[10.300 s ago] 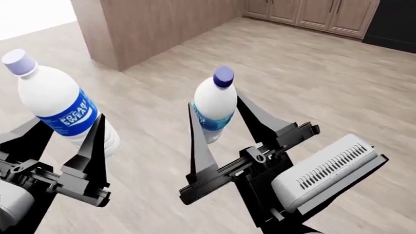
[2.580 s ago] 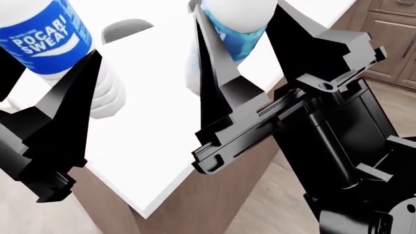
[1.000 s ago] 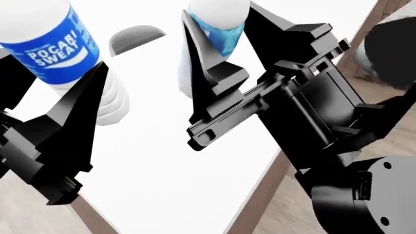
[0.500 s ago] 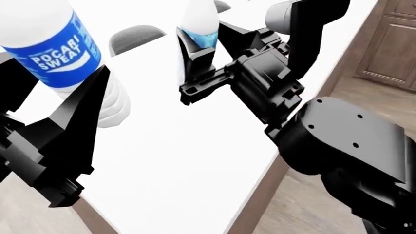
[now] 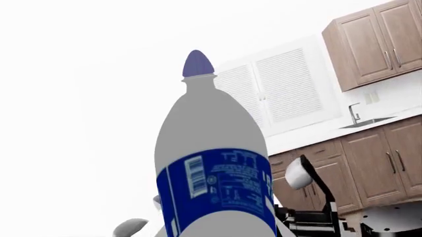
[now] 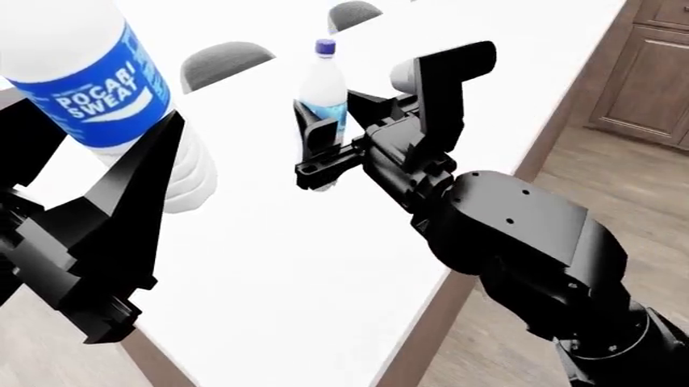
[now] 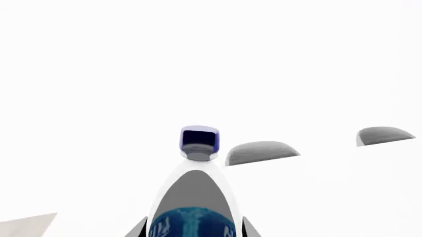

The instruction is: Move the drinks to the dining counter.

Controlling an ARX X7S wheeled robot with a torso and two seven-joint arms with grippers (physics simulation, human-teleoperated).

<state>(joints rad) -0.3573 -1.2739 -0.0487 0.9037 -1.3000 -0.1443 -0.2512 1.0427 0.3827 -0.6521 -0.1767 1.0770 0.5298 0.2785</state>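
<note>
Between the black fingers of the left gripper (image 6: 108, 173), the bigger milky-white plastic bottle (image 6: 92, 89) with the blue "Pocari Sweat" label is sitting upright, and the jaws are clamping on its lower body, one finger on each side. In the left wrist view the same bottle (image 5: 214, 163) is filling the middle of the picture, its label band showing a barcode and its cap (image 5: 197, 64) looking dark violet against the bright background. Its ribbed white base is hanging above the near part of the long white dining counter (image 6: 280, 274), whose brown wooden edge is running along the side toward the robot.

Further out over the counter, the right gripper (image 6: 323, 141) is holding the slimmer clear plastic bottle (image 6: 323, 85) with the dark blue cap and a light blue label; its jaws are closing on the lower half of the bottle, which is standing upright. Whether the base is touching the white top or hanging just above it cannot be told. In the right wrist view this bottle (image 7: 195, 197) is rising between the two finger tips, cap (image 7: 199, 138) uppermost.

Beyond the jaws, on the far side of the counter, two grey rounded chair backs are showing, one (image 6: 226, 60) behind the gap between the bottles and another (image 6: 353, 12) further along. The bulky black right arm (image 6: 517, 242) is reaching across the counter's edge. Brown wooden cabinets (image 6: 646, 64) are standing past the counter's end, over a pale wood-plank floor (image 6: 635, 201).
</note>
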